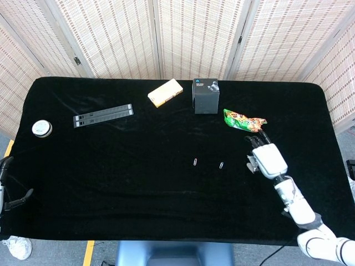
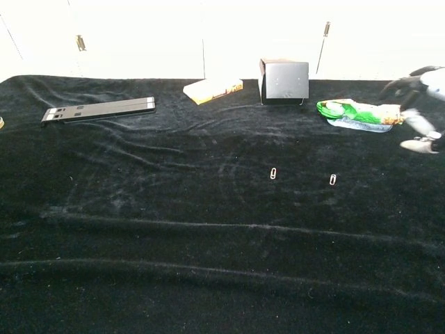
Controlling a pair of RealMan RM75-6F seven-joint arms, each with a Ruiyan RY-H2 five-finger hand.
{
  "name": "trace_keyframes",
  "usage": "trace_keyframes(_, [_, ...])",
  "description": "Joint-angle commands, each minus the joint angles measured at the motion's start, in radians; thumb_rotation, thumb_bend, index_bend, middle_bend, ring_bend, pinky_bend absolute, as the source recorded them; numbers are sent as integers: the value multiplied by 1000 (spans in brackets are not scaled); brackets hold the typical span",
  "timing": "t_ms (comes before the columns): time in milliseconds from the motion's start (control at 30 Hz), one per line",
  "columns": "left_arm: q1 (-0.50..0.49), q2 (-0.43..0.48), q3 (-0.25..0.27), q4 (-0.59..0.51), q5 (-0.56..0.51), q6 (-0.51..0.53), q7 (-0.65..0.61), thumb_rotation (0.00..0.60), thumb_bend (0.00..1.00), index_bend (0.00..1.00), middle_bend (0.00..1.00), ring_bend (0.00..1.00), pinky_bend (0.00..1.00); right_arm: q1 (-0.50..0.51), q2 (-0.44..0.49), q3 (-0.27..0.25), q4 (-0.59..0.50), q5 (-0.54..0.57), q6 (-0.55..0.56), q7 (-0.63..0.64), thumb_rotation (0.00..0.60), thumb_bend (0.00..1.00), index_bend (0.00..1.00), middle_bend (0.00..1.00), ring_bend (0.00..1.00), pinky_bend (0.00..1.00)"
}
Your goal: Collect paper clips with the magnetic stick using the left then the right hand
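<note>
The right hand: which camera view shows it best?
The head view: the right hand shows whole from above, near the green snack bag. The chest view shows only part of it, cut off by the right edge.

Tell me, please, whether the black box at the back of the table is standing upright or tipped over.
Upright. The black box rests flat on its base on the black cloth, its side edges vertical in the chest view.

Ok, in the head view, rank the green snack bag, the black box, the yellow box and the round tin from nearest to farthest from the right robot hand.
From the right robot hand:
1. Green snack bag, just behind it.
2. Black box, back centre.
3. Yellow box, left of the black box.
4. Round tin, far left edge.
</note>
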Motion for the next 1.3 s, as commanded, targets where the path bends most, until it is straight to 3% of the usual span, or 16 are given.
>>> trace_keyframes(33, [3, -1, 2, -4, 5, 7, 4, 600, 296, 0, 71, 141, 150, -63, 54, -47, -82, -28, 65, -101, 600, 330, 806, 215, 190, 0])
trace_keyframes(300, [16, -1, 13, -21, 32, 38, 13, 600, 296, 0, 71, 141, 150, -139, 51, -119, -110, -39, 87, -225, 600, 329, 806, 218, 191, 0])
trace_keyframes(700, [27, 9, 25, -22, 60, 57, -15, 600, 296, 0, 68, 141, 150, -141, 1, -96, -72, -6, 46, -248, 600, 330, 790, 213, 191, 0])
trace_keyframes(767, [28, 11, 26, -21, 62, 56, -21, 600, 296, 0, 62, 141, 150, -140, -3, -94, -59, -22, 51, -229, 600, 330, 693, 184, 183, 0])
trace_keyframes(933, [28, 12, 26, -19, 62, 56, -26, 600, 296, 0, 57, 141, 149, -137, 1, -78, -65, 7, 32, -248, 600, 331, 71, 14, 90, 0])
trace_keyframes(1000, [27, 14, 26, -18, 59, 50, -29, 600, 296, 0, 57, 141, 149, -135, 0, -67, -69, 15, 33, -258, 600, 331, 3, 2, 81, 0])
trace_keyframes(1300, [27, 15, 22, -18, 53, 50, -28, 600, 296, 0, 57, 141, 150, -141, 29, -39, -126, -10, 83, -242, 600, 331, 0, 0, 68, 0])
